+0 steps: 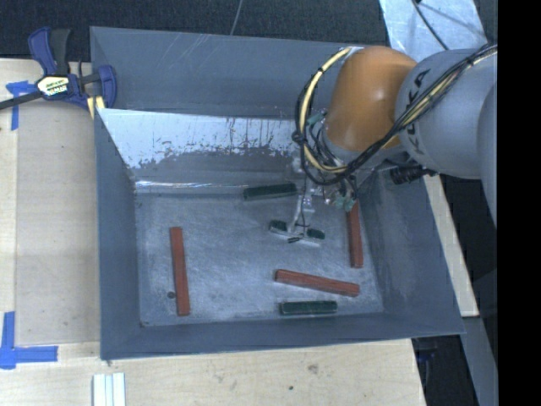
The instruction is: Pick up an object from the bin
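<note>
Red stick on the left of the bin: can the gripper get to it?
Probably yes. The red stick lies flat and alone on the bin floor, with nothing on or beside it. The gripper hangs over the bin's middle, with bare floor between them.

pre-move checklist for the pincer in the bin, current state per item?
1. Pincer over a target: ok. It sits above a short dark green stick near the bin's middle.
2. Stick held: cannot tell. The wrist hides the contact.
3. Neighbours apart from target: ok. The red-brown stick by the right wall and the dark green stick at the back wall do not touch it.
4. Target free of a heap: ok. It lies flat on the bin floor with nothing on top of it.
5. Pincer height above floor: cannot tell from this angle.
</note>
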### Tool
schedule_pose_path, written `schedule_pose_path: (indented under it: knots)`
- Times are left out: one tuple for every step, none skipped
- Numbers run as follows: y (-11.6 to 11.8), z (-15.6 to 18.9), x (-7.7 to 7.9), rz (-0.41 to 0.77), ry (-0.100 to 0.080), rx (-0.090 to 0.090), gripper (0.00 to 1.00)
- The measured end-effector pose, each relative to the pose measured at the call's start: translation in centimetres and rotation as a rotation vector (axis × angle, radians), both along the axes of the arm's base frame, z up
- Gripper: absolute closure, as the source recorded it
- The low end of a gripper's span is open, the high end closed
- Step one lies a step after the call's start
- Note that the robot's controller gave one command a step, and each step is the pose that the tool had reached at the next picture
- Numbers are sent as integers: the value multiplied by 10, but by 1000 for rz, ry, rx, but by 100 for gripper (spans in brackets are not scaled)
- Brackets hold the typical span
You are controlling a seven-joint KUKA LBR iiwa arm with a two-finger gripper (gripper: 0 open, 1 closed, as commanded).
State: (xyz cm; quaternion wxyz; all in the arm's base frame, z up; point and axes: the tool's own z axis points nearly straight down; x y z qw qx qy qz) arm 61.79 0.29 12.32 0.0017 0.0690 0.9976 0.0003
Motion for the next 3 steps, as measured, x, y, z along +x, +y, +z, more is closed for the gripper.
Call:
schedule_pose_path:
  knots:
    - [0, -7, -13, 48, -1, -1, 0]
    - [-6, -53, -14, -30, -4, 0, 0]
    - [-6, -51, -26, -59, -2, 1, 100]
